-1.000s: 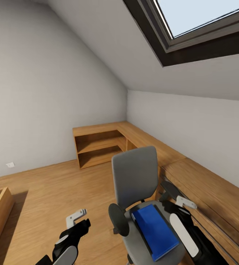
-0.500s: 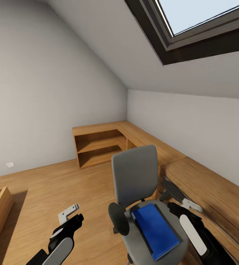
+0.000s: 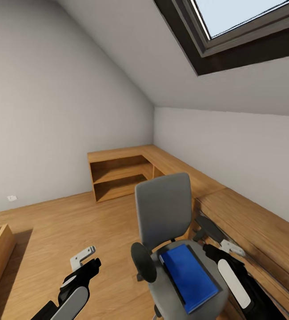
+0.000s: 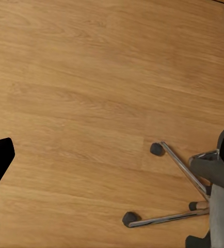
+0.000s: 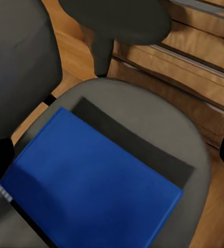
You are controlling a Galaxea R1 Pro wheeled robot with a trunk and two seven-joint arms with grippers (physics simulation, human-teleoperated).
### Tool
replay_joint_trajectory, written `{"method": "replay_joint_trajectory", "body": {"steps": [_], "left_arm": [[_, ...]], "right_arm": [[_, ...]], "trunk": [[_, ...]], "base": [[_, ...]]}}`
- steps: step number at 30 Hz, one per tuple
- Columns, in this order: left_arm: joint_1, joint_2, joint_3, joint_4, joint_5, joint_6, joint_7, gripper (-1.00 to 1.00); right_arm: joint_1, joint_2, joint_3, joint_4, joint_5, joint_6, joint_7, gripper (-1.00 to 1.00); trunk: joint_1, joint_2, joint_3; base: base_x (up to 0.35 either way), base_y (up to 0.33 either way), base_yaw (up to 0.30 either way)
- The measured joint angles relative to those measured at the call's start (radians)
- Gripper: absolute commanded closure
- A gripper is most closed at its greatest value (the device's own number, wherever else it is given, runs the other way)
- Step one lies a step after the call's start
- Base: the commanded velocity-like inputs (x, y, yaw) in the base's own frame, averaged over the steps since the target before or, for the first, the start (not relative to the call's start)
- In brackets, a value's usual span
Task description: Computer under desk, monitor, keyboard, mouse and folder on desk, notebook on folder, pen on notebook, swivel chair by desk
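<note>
Left gripper (image 3: 86,260): over bare wood floor (image 3: 51,231), jaws apart, holding nothing. Low wooden shelf unit (image 3: 118,175): in the far corner. Swivel chair (image 3: 163,213): centre, beside the shelving. Folder (image 3: 188,278): blue, flat on the chair seat. Right gripper (image 3: 226,249): just beside the folder; jaw state cannot be told.

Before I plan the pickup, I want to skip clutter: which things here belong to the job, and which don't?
Job:
- folder, flat on the seat
- swivel chair
- right gripper, beside the seat

Not the job:
- wooden corner shelf unit
- skylight
- wall socket
</note>
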Motion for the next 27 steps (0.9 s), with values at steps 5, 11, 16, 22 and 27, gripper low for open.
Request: {"method": "replay_joint_trajectory", "body": {"steps": [5, 11, 16, 22, 27], "left_arm": [[0.0, 0.0, -0.001, 0.0, 0.0, 0.0, 0.0, -1.0], [0.0, 0.0, -0.002, 0.0, 0.001, 0.0, 0.0, -1.0], [0.0, 0.0, -0.003, 0.0, 0.001, 0.0, 0.0, -1.0], [0.0, 0.0, -0.004, 0.0, 0.001, 0.0, 0.0, -1.0], [0.0, 0.0, -0.004, 0.0, 0.001, 0.0, 0.0, -1.0]], "right_arm": [[-0.001, -0.002, 0.001, 0.037, 0.004, -0.005, 0.052, -1.0], [-0.01, -0.008, 0.001, 0.164, 0.017, -0.042, 0.199, -1.0], [-0.046, -0.018, 0.0, 0.287, 0.036, -0.085, 0.327, -1.0], [-0.097, -0.025, -0.001, 0.425, 0.055, -0.147, 0.457, -1.0], [-0.13, -0.037, 0.0, 0.521, 0.059, -0.223, 0.514, -1.0]], "trunk": [[0.019, -0.035, -0.016], [0.042, -0.077, -0.035], [0.061, -0.112, -0.05], [0.084, -0.154, -0.069], [0.104, -0.189, -0.085]], "base": [[0.0, 0.0, 0.0], [0.0, 0.0, 0.0], [0.0, 0.0, 0.0], [0.0, 0.0, 0.0], [0.0, 0.0, 0.0]]}}
